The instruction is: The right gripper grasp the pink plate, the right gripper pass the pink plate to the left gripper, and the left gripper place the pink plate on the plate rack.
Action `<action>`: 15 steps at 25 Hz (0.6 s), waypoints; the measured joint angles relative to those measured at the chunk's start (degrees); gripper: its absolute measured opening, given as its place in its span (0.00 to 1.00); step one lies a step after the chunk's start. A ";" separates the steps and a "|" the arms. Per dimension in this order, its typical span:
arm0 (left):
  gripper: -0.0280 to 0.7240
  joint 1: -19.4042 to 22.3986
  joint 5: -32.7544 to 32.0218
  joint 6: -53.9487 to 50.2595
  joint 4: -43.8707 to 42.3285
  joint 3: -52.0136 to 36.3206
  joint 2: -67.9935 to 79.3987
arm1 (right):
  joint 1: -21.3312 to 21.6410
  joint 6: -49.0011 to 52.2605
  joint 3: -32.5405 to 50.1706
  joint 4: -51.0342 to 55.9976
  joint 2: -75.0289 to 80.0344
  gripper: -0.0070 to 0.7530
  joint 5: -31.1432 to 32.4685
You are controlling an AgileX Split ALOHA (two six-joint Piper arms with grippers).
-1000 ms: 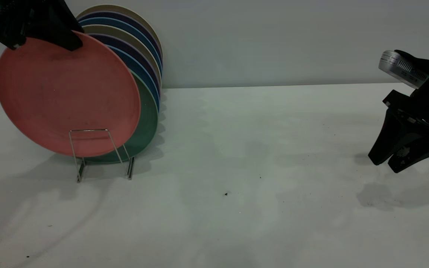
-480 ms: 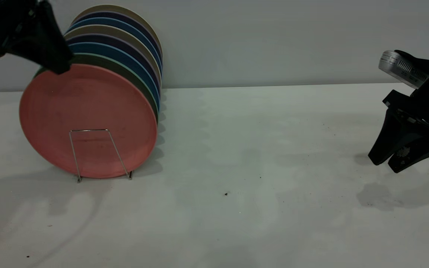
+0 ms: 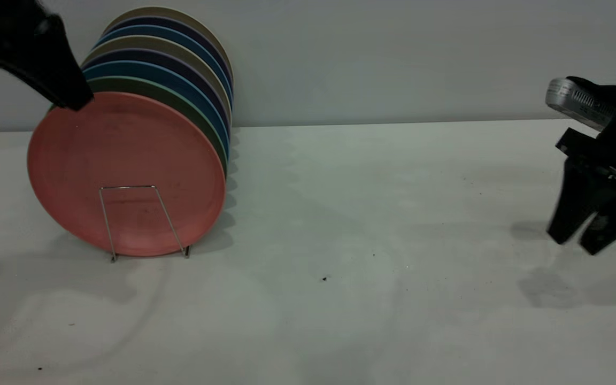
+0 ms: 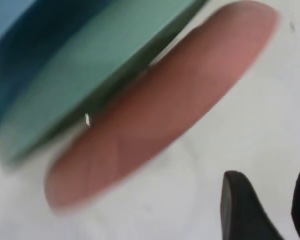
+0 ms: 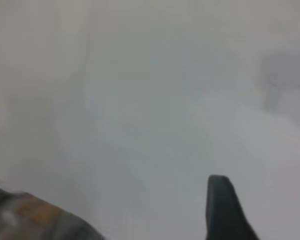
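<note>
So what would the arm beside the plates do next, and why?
Probably lift the left gripper up and away. The pink plate stands on edge at the front of the plate rack, against the green plate, and the wrist view shows the fingers apart, holding nothing. The right gripper hangs far off.

Pale grey wall, white tabletop with dark specks, soft shadows

**Plate at the front of the rack**

The pink plate stands in the plate rack on the counter, before the other plates. The left gripper is above its upper left rim; the right gripper is far right.
</note>
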State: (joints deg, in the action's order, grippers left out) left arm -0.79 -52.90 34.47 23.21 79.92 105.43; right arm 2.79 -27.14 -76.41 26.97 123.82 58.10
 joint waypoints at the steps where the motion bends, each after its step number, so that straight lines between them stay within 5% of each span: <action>1: 0.44 0.24 -0.29 -6.05 -1.79 0.00 -0.53 | -1.30 3.40 -0.65 -3.96 -0.89 0.56 0.68; 5: 0.49 1.39 -2.92 -23.24 -11.37 0.06 -2.81 | -9.29 15.66 -1.47 -21.94 -6.77 0.56 2.12; 9: 0.51 1.44 -7.33 -26.65 -16.62 0.06 -7.00 | -17.19 22.74 -1.47 -31.76 -12.98 0.56 5.02; 15: 0.56 2.16 -8.92 -27.05 -18.06 -5.59 -19.55 | -19.54 26.25 -1.47 -34.39 -23.45 0.56 10.67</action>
State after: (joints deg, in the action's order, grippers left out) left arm 1.37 -61.82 7.42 5.15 74.33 85.88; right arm -16.75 -0.89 -77.87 -7.41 100.37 68.77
